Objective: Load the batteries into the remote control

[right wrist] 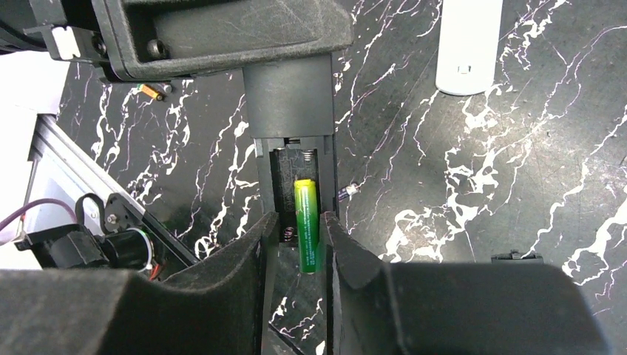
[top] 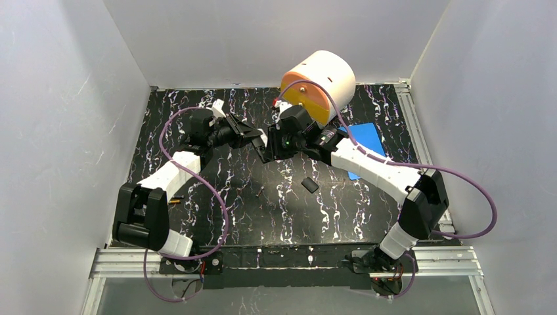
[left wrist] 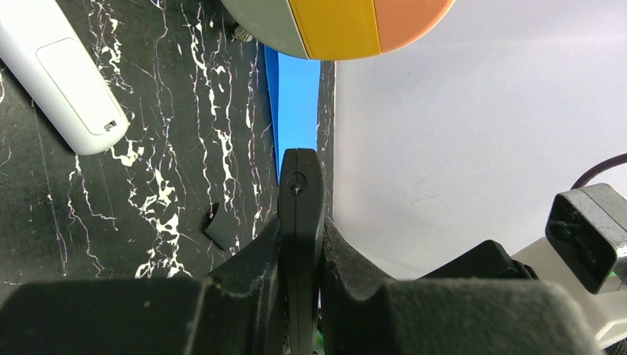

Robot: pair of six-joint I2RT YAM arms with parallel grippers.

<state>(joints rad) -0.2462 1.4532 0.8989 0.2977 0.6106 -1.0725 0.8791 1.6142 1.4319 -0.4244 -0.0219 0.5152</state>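
My left gripper (left wrist: 299,229) is shut on a black remote control (left wrist: 299,192), held edge-on above the table. In the right wrist view the remote (right wrist: 288,103) shows its open battery bay, with a spring at the top. A green battery (right wrist: 307,222) lies in the bay's right slot, its lower end sticking out past the remote's end. My right gripper (right wrist: 298,222) straddles that end, open. The battery rests against the right finger, with a gap on its left side. From above, both grippers (top: 253,134) (top: 270,152) meet mid-table.
A white remote (top: 218,106) lies behind the left arm. An orange-and-white drum (top: 320,82) stands at the back, beside a blue card (top: 365,141). A black cover piece (top: 310,184) lies mid-table. An orange-yellow battery (right wrist: 151,92) lies near the left arm, and a small bluish one (right wrist: 347,191) lies beside the held remote.
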